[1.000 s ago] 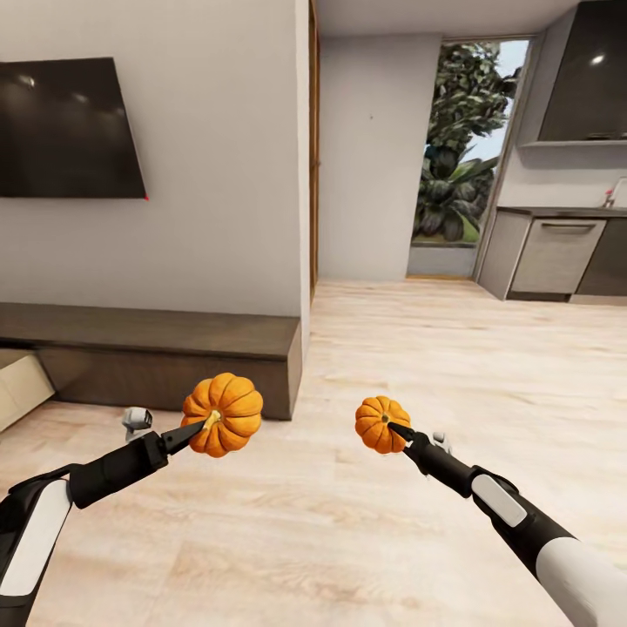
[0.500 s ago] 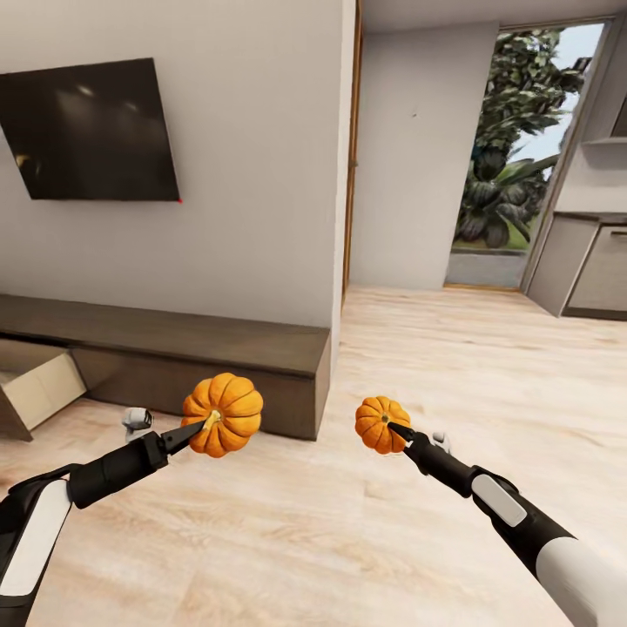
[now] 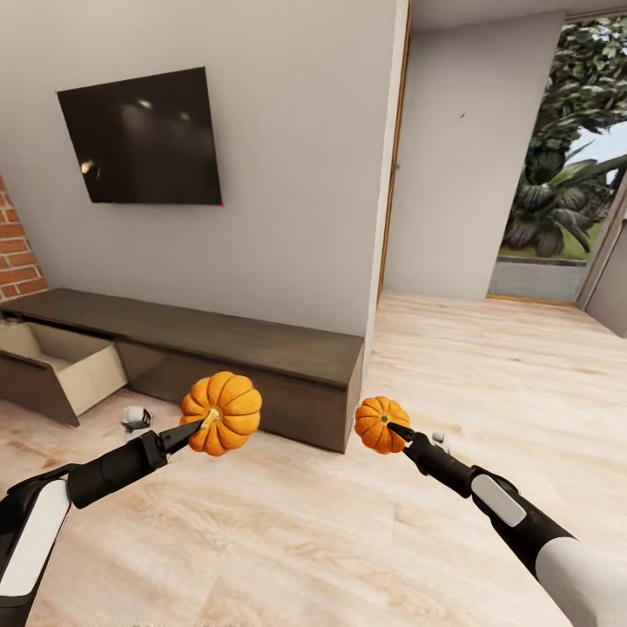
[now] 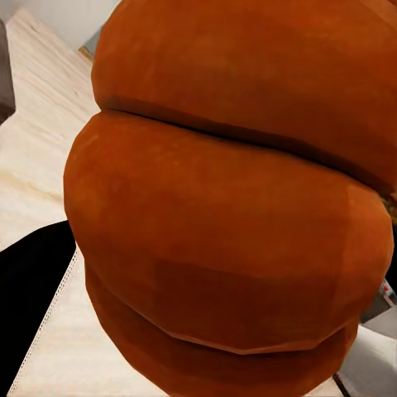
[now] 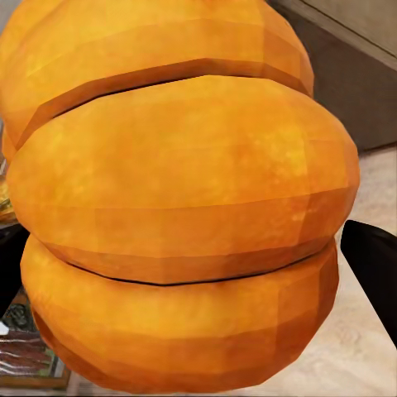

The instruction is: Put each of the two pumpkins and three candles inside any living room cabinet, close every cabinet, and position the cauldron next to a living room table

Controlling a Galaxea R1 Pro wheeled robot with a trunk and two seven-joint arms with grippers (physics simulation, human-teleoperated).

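Observation:
I hold a pumpkin in each hand above the plank floor. My left gripper (image 3: 205,424) grips the body of the bigger pumpkin (image 3: 225,413), whose ribbed skin (image 4: 223,215) looms close in the left wrist view. My right gripper (image 3: 394,428) is shut on the smaller pumpkin (image 3: 380,423), seen huge (image 5: 182,198) in the right wrist view. The long dark-brown cabinet (image 3: 261,357) runs along the wall just beyond both pumpkins. Its left compartment (image 3: 52,370) stands open with pale wood inside.
A black TV (image 3: 144,139) hangs above the cabinet and red brick (image 3: 16,252) shows at the far left. Right of the wall's end (image 3: 383,218), open plank floor (image 3: 488,366) leads to a glass door with plants (image 3: 566,174).
The whole view has swung left: the cabinet, TV and wall have shifted right in the picture, and the open compartment and brick have come into sight. Both arms keep their pumpkins as before.

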